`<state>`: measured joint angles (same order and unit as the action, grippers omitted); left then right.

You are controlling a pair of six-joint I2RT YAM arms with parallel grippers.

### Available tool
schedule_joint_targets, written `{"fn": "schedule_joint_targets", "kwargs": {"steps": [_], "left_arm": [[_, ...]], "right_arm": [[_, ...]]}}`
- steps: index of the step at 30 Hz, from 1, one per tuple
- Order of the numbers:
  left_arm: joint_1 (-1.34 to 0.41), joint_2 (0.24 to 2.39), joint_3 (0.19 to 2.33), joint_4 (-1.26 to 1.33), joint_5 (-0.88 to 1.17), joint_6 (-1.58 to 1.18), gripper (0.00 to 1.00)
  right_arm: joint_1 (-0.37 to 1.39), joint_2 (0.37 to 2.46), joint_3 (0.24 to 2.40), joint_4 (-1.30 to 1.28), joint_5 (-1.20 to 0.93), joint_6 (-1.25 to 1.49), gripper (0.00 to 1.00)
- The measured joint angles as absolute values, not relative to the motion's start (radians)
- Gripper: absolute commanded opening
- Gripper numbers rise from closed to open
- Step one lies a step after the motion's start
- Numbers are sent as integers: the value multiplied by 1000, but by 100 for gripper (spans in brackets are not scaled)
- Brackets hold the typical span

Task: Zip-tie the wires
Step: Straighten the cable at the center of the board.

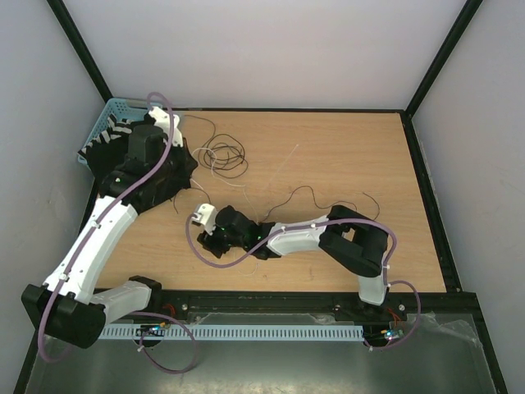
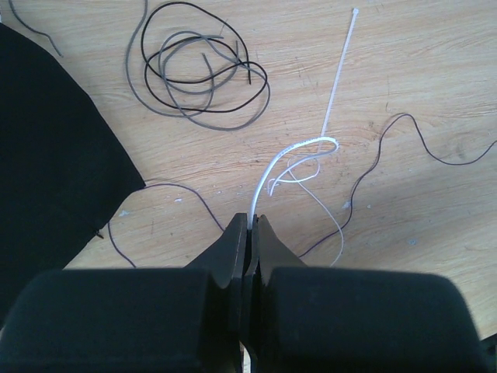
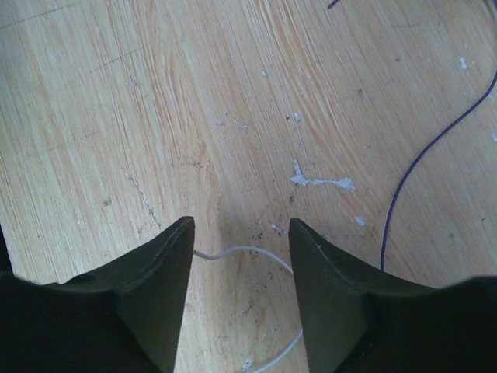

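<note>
The left gripper (image 2: 250,219) has its jaws pressed fully together, pinching the end of a thin white wire (image 2: 281,159). The wire curls away over the tabletop (image 2: 435,62) up to the near end of a straight white zip tie (image 2: 340,74). Just beyond, a coil of dark and grey wires (image 2: 203,78) lies flat (more loose dark ones trail across the middle of the wood). The right gripper (image 3: 241,227) hangs low with its jaws apart, gripping nothing. A white strand (image 3: 241,250) lies on the wood between them, and a dark strand (image 3: 423,151) lies off to one side.
</note>
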<state>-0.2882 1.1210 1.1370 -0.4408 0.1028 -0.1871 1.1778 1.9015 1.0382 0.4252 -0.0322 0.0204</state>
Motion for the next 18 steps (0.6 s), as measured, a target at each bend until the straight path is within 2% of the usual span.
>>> {"fn": "schedule_joint_targets", "kwargs": {"steps": [5,6,11,14,18], "left_arm": [[-255,1111,1131,-441,137,-187,0],[-248,1109,1131,-441,143,-187,0],[-216,1102,1131,-441,183,-187,0],[-203,1096,1130,-441,205,-186,0],[-201,1089,1110,-441,234,-186,0]], "right_arm": [[1178,1906,1042,411,-24,19,6],[1178,1903,1042,403,-20,19,0],[1165,1781,995,315,22,33,0],[1118,1601,934,238,38,48,0],[946,1309,880,140,93,54,0]]}}
